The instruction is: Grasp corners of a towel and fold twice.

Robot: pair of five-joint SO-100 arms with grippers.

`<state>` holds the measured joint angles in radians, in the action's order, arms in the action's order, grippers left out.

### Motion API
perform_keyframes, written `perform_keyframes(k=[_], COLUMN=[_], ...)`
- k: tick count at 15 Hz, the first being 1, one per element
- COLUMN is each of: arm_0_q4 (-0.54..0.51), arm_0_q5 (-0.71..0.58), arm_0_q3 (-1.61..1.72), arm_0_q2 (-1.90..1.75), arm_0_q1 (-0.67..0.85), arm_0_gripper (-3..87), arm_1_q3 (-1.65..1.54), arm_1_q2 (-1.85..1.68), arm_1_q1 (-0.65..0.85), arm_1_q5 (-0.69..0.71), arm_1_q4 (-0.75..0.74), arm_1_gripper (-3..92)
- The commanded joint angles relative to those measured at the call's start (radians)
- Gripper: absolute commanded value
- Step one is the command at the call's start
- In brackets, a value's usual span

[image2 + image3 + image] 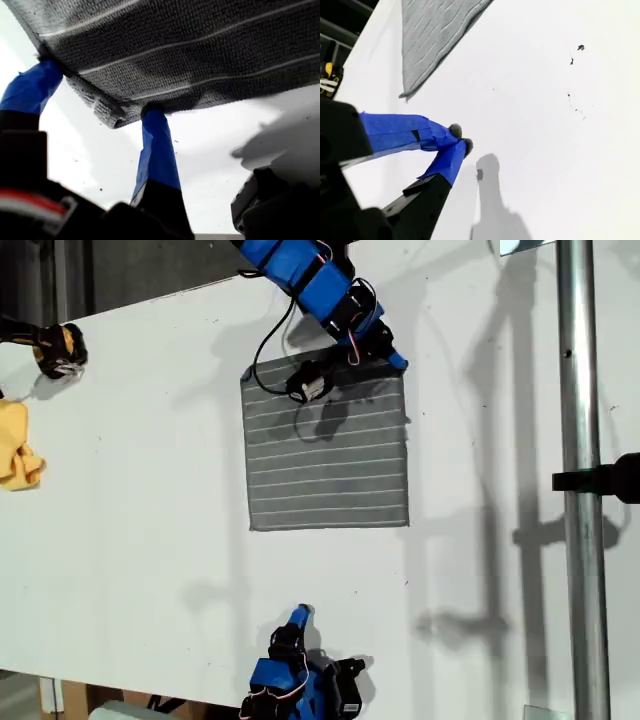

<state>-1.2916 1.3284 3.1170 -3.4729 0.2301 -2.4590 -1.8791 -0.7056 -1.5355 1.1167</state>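
Second end effector [460, 140] clenched empty, first end effector [100, 85] spread at grey white-striped towel's [330, 455] corner [112, 117], flat.

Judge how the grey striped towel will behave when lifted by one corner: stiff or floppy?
Probably floppy: the towel already sags where my first gripper is at its corner. The looped weave looks grippy, so slipping seems unlikely. Lifted by one corner, the rest would likely drag across the table.

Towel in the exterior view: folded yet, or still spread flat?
Spread flat. The towel lies as one roughly square layer on the table, stripes uninterrupted; only its corner by my first hand lifts slightly.
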Motion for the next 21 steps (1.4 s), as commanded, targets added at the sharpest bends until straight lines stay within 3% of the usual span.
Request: perform_keyframes(k=[1,2,4,7,11,13,16,21], arm_0_q4=[0.0,0.0,0.0,0.003,0.098,0.12,0.158,0.003], arm_0_q5=[0.005,0.006,0.008,0.012,0.097,0.12,0.054,-0.037], arm_0_q3=[0.002,0.002,0.002,0.002,-0.049,-0.259,-0.683,-1.318], arm_0_q2=[-0.003,-0.003,-0.003,-0.003,0.051,0.351,0.896,1.477], arm_0_q1=[-0.011,-0.011,-0.011,-0.011,-0.109,-0.137,-0.192,-0.293], arm_0_gripper=[-2.1,-2.1,-2.1,-2.1,-2.3,-2.3,-2.3,-2.3], arm_1_q3=[-0.003,-0.003,-0.003,-0.006,-0.006,-0.008,-0.002,0.008], arm_1_q2=[0.0,-0.003,-0.02,-0.026,-0.025,-0.017,-0.009,0.002], arm_1_q1=[0.021,0.025,0.025,0.02,0.018,0.037,0.074,0.078], arm_1_q5=[0.014,0.017,0.014,0.023,0.032,0.051,0.101,0.115], arm_1_q4=[-0.015,-0.018,-0.014,-0.026,-0.043,-0.063,-0.071,-0.074], arm_1_gripper=[25.8,22.3,5.9,0.0,-0.1,-0.1,-0.1,-0.1])
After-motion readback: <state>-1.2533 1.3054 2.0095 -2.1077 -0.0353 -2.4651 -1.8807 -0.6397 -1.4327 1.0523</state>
